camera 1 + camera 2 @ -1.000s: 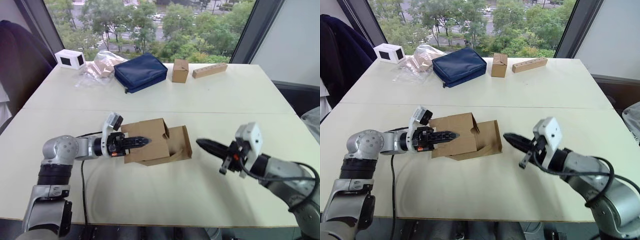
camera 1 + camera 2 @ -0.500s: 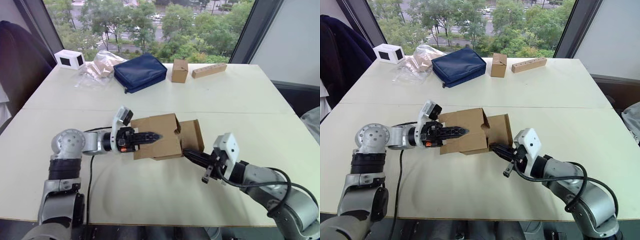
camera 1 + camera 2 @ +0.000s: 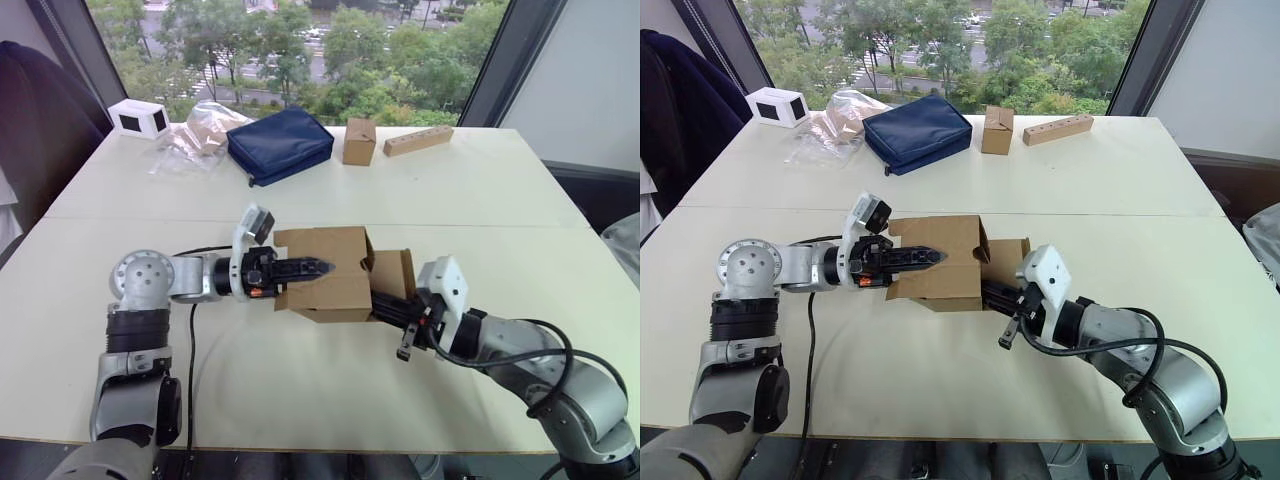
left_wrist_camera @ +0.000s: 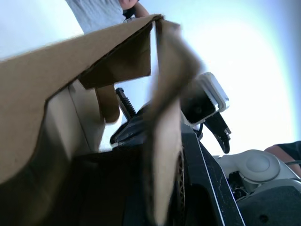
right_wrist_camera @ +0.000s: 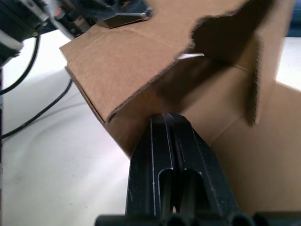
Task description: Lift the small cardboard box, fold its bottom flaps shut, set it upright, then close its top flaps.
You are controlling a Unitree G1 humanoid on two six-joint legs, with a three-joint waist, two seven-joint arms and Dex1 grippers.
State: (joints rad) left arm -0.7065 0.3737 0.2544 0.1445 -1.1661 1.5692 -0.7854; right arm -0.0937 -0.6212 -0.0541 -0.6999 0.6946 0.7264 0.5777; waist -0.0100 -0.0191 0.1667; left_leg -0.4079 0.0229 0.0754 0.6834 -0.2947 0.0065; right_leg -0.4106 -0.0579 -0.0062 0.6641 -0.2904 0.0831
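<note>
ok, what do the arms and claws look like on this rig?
Silver-grey metal arm links with black joint rings and loose black cables. Each wrist carries a white camera block. The left claw and right claw have two black, tapered fingers; orange-red shows at the left claw's base.

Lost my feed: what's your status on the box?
Left gripper shut on small cardboard box, held off the table. Right gripper shut, pressing into its open end. Nothing in the way.

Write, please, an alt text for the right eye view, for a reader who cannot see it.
The left claw holds the small cardboard box above the white table, while the shut right claw pushes into the box's open end. A blue pouch lies far behind.
</note>
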